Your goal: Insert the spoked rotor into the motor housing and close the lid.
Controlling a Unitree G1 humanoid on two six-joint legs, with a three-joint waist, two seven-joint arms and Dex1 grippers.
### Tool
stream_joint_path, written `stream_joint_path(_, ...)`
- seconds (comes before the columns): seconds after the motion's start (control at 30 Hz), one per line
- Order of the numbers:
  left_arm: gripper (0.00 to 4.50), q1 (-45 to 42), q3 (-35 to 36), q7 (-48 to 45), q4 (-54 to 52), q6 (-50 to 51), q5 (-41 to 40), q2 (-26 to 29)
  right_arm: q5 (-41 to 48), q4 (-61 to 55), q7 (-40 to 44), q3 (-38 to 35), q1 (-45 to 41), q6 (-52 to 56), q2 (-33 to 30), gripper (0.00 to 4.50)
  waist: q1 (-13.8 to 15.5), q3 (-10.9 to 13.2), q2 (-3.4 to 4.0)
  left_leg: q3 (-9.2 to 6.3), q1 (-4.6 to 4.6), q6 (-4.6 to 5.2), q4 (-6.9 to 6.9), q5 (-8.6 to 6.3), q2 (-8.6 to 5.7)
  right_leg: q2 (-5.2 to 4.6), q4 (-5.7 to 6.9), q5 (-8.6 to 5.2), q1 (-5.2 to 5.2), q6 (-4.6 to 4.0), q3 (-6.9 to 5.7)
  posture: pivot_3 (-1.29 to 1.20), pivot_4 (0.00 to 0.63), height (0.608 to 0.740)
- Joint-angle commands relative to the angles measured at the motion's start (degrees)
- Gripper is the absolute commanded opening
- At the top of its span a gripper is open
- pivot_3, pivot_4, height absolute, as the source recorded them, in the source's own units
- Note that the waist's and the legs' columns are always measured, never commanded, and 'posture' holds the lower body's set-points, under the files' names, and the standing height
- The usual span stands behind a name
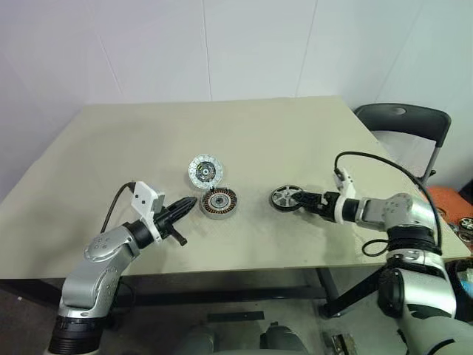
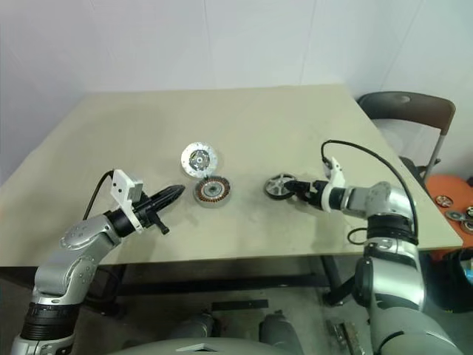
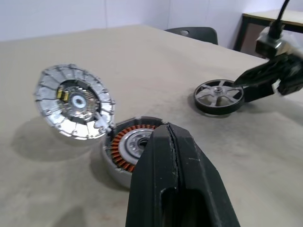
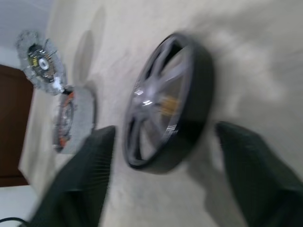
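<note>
Nearest, the left gripper [image 1: 191, 202] hangs with fingers pressed together, empty, its tips just short of the motor housing [image 1: 219, 202]. Hinged up beyond the housing stands the lid [image 1: 205, 171]. Across the beige table [image 1: 148, 140], the right gripper [image 1: 301, 200] is spread apart, one finger either side of the spoked rotor [image 1: 285, 197], which lies flat on the surface. Behind stands a white wall [image 1: 222, 44]; a dark chair [image 1: 405, 122] sits off the far right corner. From the right wrist view, the fingers [image 4: 85, 179] flank the rotor's rim with gaps showing; the left wrist view reveals the copper windings [image 3: 120, 146].
</note>
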Motion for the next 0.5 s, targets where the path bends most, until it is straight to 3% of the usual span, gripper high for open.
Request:
stream_joint_path(0.03, 0.00, -1.8, 1.6, 0.9, -3.0, 1.5, -1.4, 1.2, 1.0, 0.0, -0.2, 0.8, 1.0, 0.1, 2.1, 2.10, -0.2, 0.0, 0.01, -0.01, 0.00, 0.00, 0.00, 0.00, 0.00, 0.01, 0.00, 0.01, 0.00, 0.01, 0.00, 0.00, 0.000, 0.740)
stream_joint_path(0.17, 0.00, -1.8, 1.7, 1.3, -3.3, 2.3, -1.7, 1.5, 1.2, -0.6, 0.9, 1.9, 2.0, -0.1, 2.5, 0.75, -0.3, 0.0, -0.01, 0.04, 0.00, 0.00, -0.02, 0.00, -0.01, -0.01, -0.01, 0.02, -0.01, 0.03, 0.02, 0.00, 0.000, 0.740)
stream_joint_path(0.5, 0.00, -0.2, 1.7, 0.6, -2.0, 0.9, -1.4, 2.0, 2.8, -2.5, 1.3, 1.8, 2.6, 0.0, 4.0, 0.75, -0.2, 0.0, 0.00, 0.05, 0.14, -0.01, -0.03, 0.00, 0.00, -0.02, -0.02, 0.01, 0.12, -0.01, 0.02, 0.00, 0.000, 0.740)
